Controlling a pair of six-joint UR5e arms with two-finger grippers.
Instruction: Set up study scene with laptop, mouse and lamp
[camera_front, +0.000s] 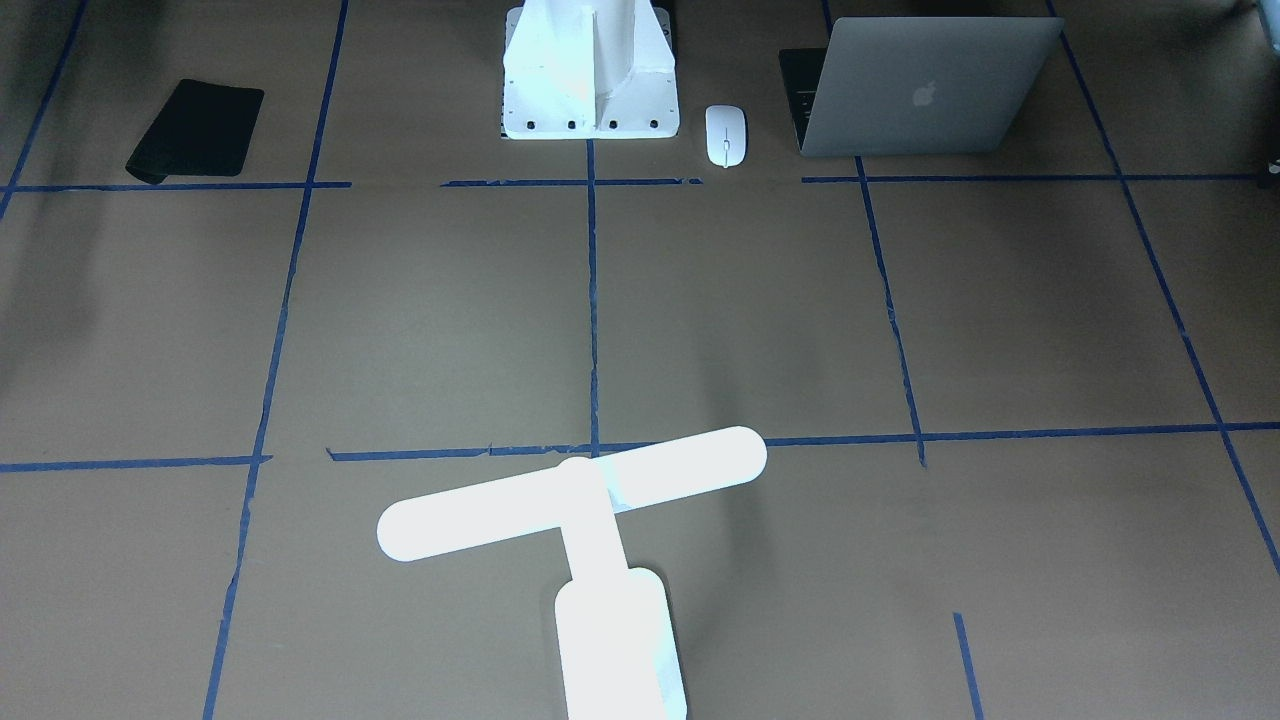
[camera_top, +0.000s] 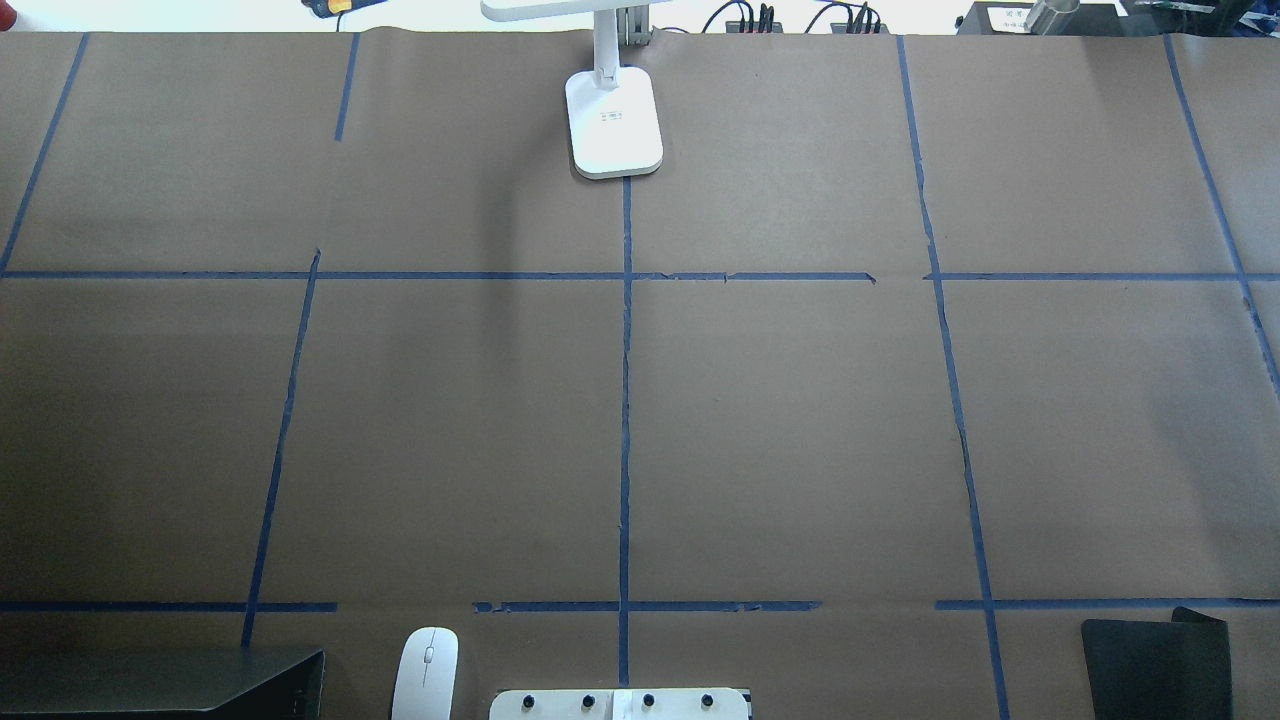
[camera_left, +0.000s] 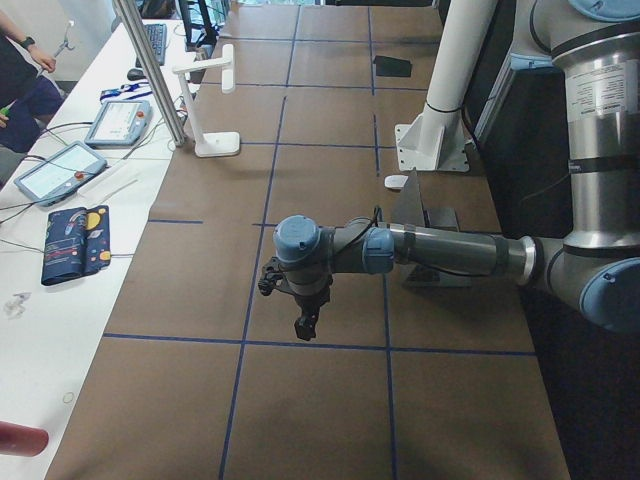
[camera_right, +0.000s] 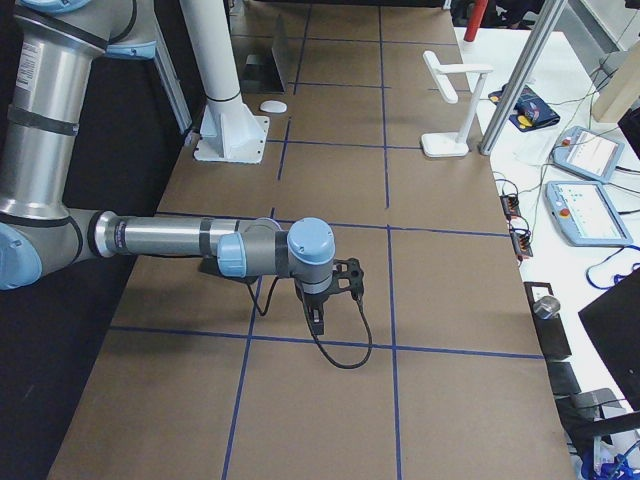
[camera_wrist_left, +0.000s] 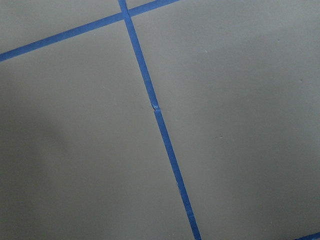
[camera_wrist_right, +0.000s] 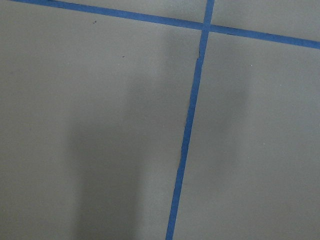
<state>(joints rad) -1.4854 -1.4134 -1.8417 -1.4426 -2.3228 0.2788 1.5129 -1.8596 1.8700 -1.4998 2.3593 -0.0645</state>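
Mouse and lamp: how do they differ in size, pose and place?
The mouse is small and lies flat; the lamp is far larger and stands upright. The mouse lies by the laptop at the robot's side; the lamp stands at the opposite edge of the table. Both are white.

1. This is a robotics lab. Grey industrial robot arms with blue joint caps (camera_left: 440, 250) reach out over the work surface.
2. The brown paper-covered tabletop (camera_top: 800, 420) is divided into a grid of squares by blue tape lines (camera_top: 625, 400).
3. A white bolted metal pedestal with a row of holes (camera_front: 590, 70) stands at the robot's edge of the tabletop.
4. A white side bench (camera_left: 60, 330) carries grey touchscreen control pendants with red buttons (camera_left: 122, 122).
5. A silver aluminium frame post (camera_left: 150, 70) rises beside the bench, and black cables and plugs (camera_top: 760, 18) line the tabletop's far edge.
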